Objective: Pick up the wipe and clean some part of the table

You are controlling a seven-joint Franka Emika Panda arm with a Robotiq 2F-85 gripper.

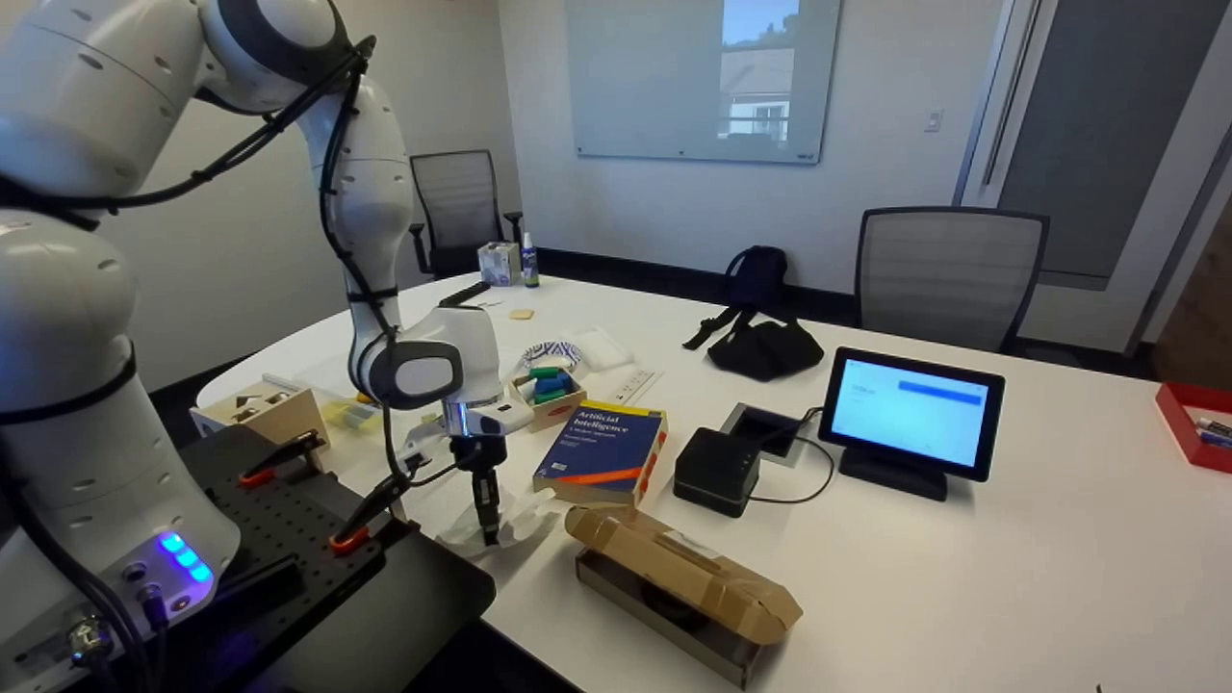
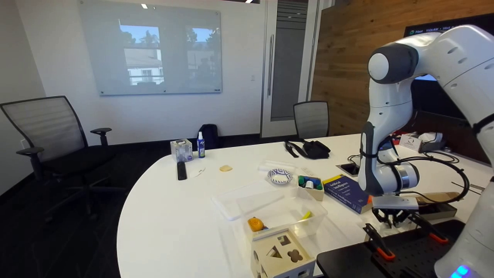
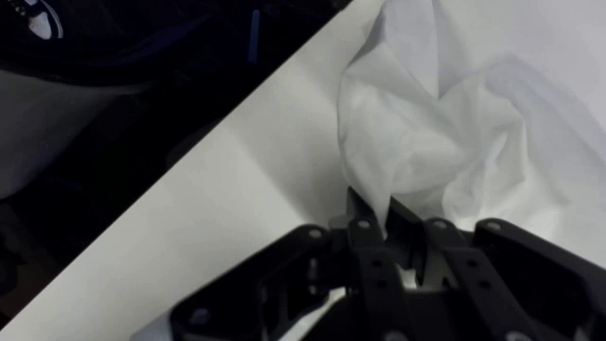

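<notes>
Claw (image 3: 377, 208) pinching crumpled white wipe (image 3: 402, 137) near edge of white table (image 3: 213, 194).

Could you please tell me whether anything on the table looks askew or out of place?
Yes, mildly: the long brown cardboard box, near the thick blue book, looks ajar, since its brown lid stands raised and a dark gap shows beneath.

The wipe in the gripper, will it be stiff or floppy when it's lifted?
The wipe will probably flop and drape, since it lies in soft, irregular folds. It looks thin, so likely light for its spread. The gripper seems to pinch a narrow fold, so loose parts may trail across the table.
</notes>
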